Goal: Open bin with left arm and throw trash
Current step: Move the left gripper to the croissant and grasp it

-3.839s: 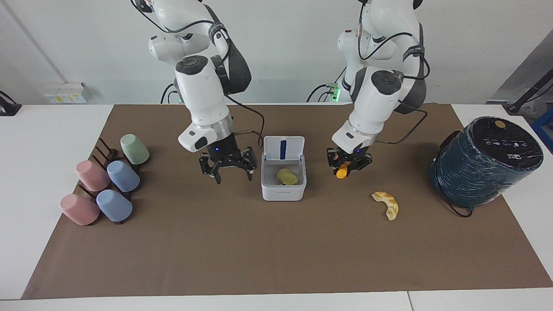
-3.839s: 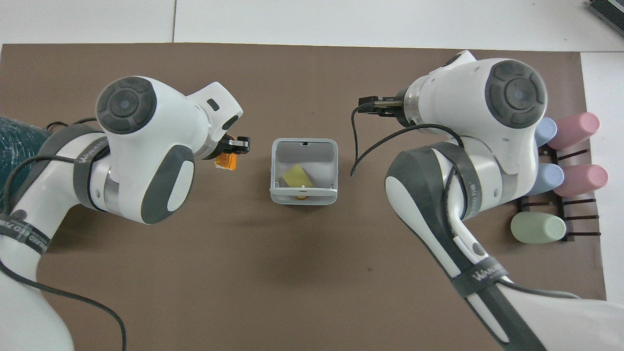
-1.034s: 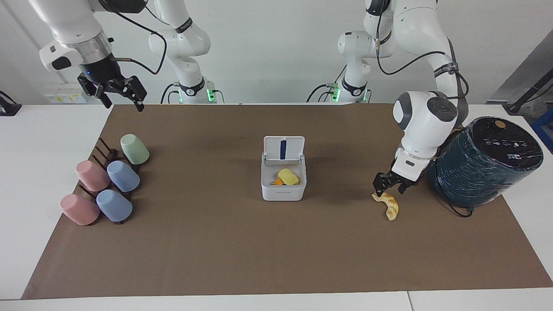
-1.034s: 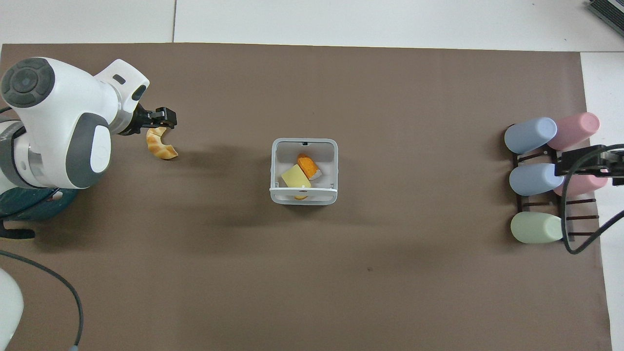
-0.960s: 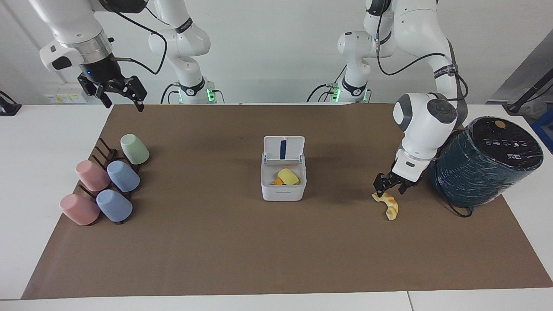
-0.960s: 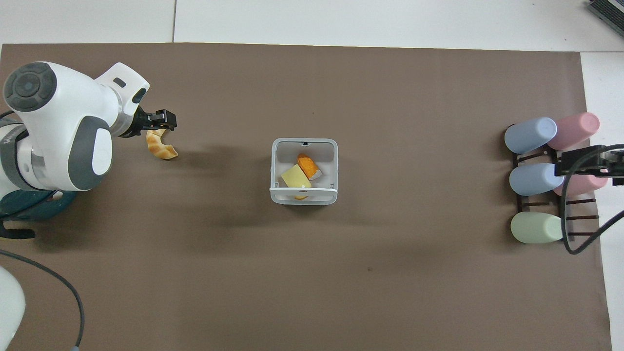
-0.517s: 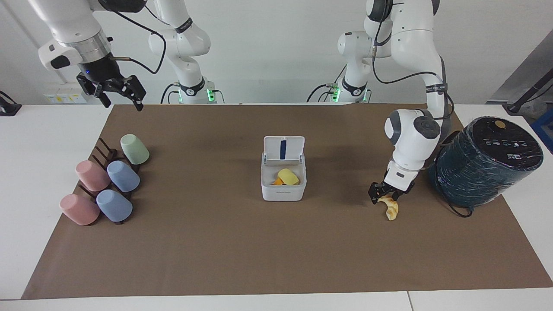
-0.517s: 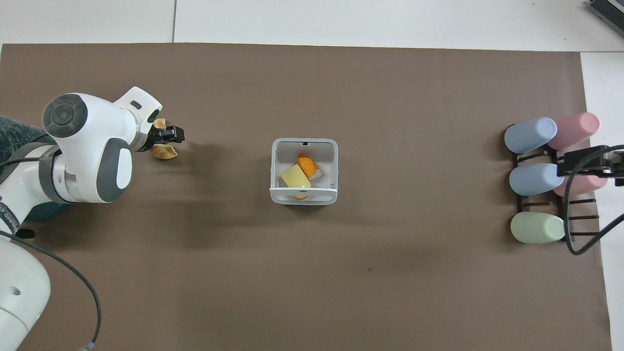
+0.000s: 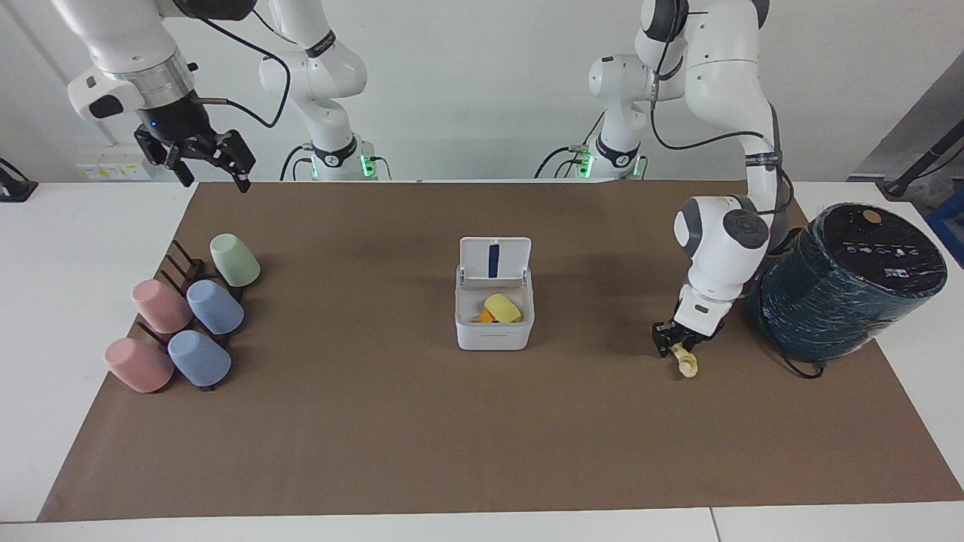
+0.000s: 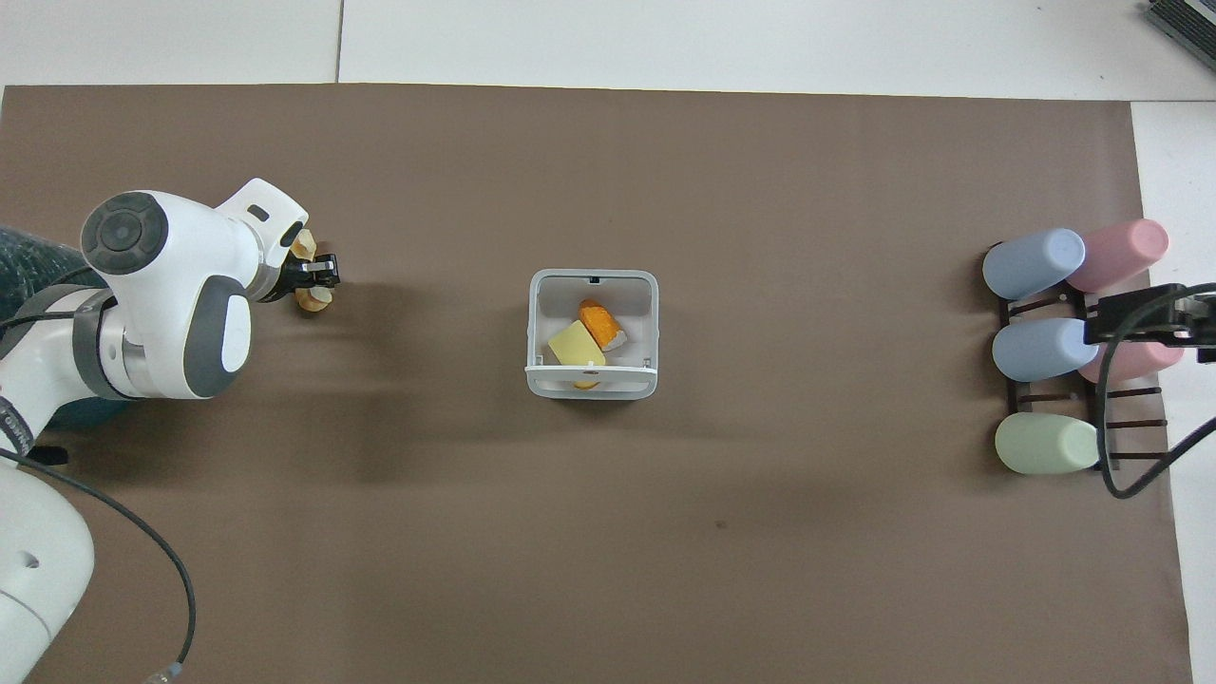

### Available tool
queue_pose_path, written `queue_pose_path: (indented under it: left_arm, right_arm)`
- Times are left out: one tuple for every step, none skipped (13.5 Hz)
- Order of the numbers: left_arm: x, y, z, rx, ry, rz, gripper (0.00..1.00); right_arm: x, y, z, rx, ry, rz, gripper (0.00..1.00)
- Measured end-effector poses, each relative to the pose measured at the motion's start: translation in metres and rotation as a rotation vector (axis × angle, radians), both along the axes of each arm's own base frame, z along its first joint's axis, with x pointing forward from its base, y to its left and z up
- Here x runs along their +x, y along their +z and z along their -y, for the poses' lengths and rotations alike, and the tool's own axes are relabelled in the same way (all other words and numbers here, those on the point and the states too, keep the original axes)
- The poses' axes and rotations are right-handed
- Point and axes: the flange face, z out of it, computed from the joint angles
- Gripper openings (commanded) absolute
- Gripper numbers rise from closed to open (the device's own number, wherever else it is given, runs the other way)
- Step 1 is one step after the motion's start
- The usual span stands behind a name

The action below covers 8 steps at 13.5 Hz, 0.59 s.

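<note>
The white bin [image 9: 493, 336] stands mid-mat with its lid [image 9: 495, 259] tipped up and open, the blue strip showing. A pale yellow block [image 9: 503, 307] and an orange nub [image 9: 484, 317] lie in it; both also show from overhead, the block [image 10: 576, 344] and the nub [image 10: 600, 324]. My left gripper [image 9: 678, 351] is low at the mat beside the teal cylinder, closing on the tan crescent [image 9: 687, 366]. Overhead, the crescent [image 10: 311, 298] sticks out on both sides of the left gripper [image 10: 319, 275]. My right gripper [image 9: 212, 175] waits open and raised at the right arm's end of the table.
A large dark teal wrapped cylinder [image 9: 843, 286] stands close beside the left arm. A dark rack with several pastel cups [image 9: 188, 316] lies at the right arm's end of the brown mat [image 9: 482, 436].
The left gripper came down onto the crescent and is closing on it; the crescent turned between the fingers. The orange nub, held 3.8 s ago, lies in the bin. The right arm has risen away.
</note>
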Motion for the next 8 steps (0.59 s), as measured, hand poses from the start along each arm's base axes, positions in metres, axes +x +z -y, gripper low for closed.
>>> queue_pose_path:
  left_arm:
    - [0.0,0.0,0.0,0.0,0.0,0.001,0.0]
    - [0.0,0.001,0.0,0.001,-0.001,0.002,0.0]
    - [0.001,0.002,0.001,0.0,-0.003,0.004,0.0]
    - [0.002,0.004,0.003,-0.001,-0.006,0.006,0.0]
    - [0.004,0.008,0.006,-0.002,-0.01,0.006,0.0]
    - [0.007,0.015,0.008,-0.002,-0.013,-0.001,0.0]
    - [0.012,0.024,0.011,-0.002,-0.016,-0.009,0.0]
    - [0.017,0.036,0.015,-0.003,-0.021,-0.016,0.0]
  right_arm:
    - [0.0,0.0,0.0,0.0,0.0,0.0,1.0]
    - [0.0,0.0,0.0,0.0,0.0,0.0,1.0]
    - [0.0,0.0,0.0,0.0,0.0,0.0,1.0]
    - [0.0,0.0,0.0,0.0,0.0,0.0,1.0]
    - [0.0,0.0,0.0,0.0,0.0,0.0,1.0]
    - [0.0,0.0,0.0,0.0,0.0,0.0,1.0]
    - [0.0,0.0,0.0,0.0,0.0,0.0,1.0]
    - [0.0,0.0,0.0,0.0,0.0,0.0,1.0]
